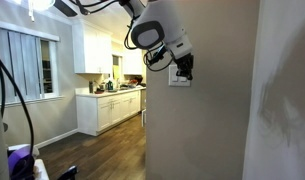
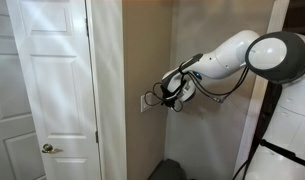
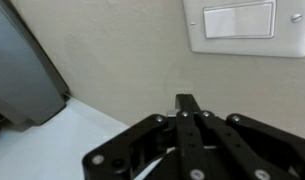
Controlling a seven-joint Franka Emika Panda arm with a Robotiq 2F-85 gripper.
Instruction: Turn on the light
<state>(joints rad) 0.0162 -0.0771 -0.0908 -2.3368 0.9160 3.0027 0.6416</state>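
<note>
The light's control is a small white wall switch plate [image 3: 247, 25] with two rocker paddles [image 3: 238, 20], at the top right of the wrist view. It also shows on the beige wall in both exterior views [image 1: 179, 79] [image 2: 146, 102]. My gripper [image 3: 185, 102] has its black fingers pressed together with nothing between them. The fingertip points at the bare wall, below and left of the plate. In both exterior views the gripper [image 1: 184, 68] [image 2: 163, 98] is right at the plate; I cannot tell whether it touches.
A white panelled door [image 2: 52, 80] with a knob [image 2: 49, 149] stands beside the switch wall. White kitchen cabinets [image 1: 92, 45] and a counter lie down the hallway. A beige wall corner [image 1: 252, 100] is close by. A grey surface [image 3: 22, 70] edges the wrist view.
</note>
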